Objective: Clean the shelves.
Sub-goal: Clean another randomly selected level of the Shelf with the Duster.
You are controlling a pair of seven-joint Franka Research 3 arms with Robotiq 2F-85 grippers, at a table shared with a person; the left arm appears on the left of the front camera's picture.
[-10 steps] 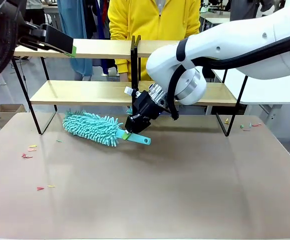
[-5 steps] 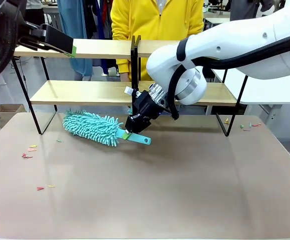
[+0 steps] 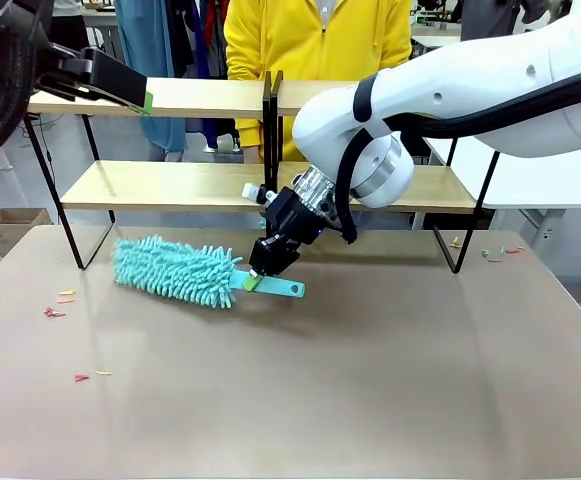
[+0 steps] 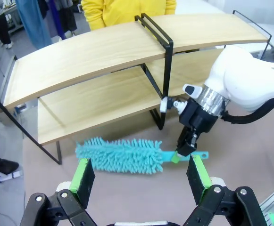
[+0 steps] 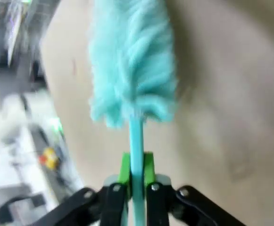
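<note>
The shelves (image 3: 170, 185) are two tiers of light wooden boards on black frames, standing at the table's far side; they also show in the left wrist view (image 4: 103, 52). A teal fluffy duster (image 3: 175, 272) lies on the table in front of the lower board. My right gripper (image 3: 256, 279) is shut on its teal handle (image 3: 282, 288). In the right wrist view that gripper (image 5: 137, 176) clamps the handle, with the blurred duster head (image 5: 132, 61) beyond. My left gripper (image 4: 140, 173) hangs open above the table, high by the top board's left end (image 3: 130, 92).
A person in a yellow top (image 3: 315, 40) stands behind the shelves. Small coloured scraps lie on the table at the left (image 3: 58, 304) and far right (image 3: 495, 252). A cardboard box (image 3: 15, 225) sits on the floor at left.
The right gripper has swung the duster: its head slid left across the table and the handle now lies flatter. The left arm has not moved.
</note>
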